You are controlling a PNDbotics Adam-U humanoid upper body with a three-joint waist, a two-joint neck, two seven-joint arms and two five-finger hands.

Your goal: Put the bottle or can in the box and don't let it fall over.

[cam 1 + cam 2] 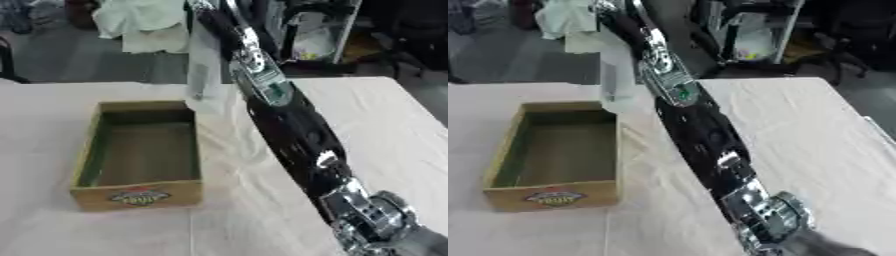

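I'm looking at a tan cardboard box (138, 155) showing a red-and-yellow label, a pale translucent bottle (204, 65), a white tablecloth (385, 130), and my glossy black, silver-jointed arm (293, 130).

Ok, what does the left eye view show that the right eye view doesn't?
Only the left eye view: a dark curved thing at the left edge, and more bare table left of the box. Only the right eye view: more table right of the arm. Both: the open box with nothing in it, the right arm crossing diagonally, and a pale tall thing, likely the bottle, upright behind the box's far right corner.
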